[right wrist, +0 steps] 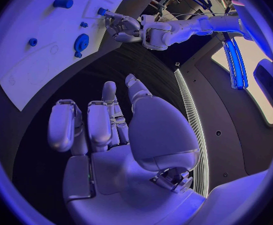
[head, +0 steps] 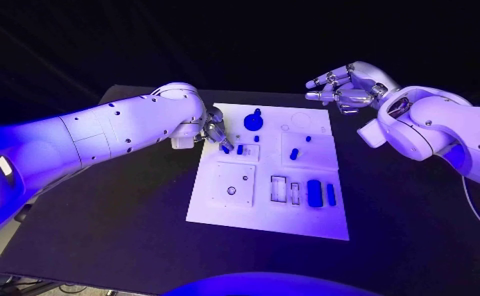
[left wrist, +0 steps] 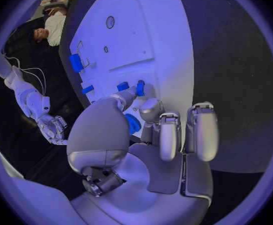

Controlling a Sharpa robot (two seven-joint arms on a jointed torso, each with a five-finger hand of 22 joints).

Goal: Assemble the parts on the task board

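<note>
The board [head: 268, 223] lay mid-table. The left hand [head: 214, 133] reached over its left edge, fingertips on a small blue part [head: 227, 148]; whether it gripped the part was unclear. The right hand [head: 345, 86] hovered off the far right corner, fingers loosely apart and holding nothing.

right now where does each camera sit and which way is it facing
Head view: on the robot's head, looking down at the task board; both arms enter.
Left wrist view: behind the left hand, facing the board's blue parts.
Right wrist view: behind the right hand, raised off the board's corner.
Shared: each wrist view shows the other hand.
</note>
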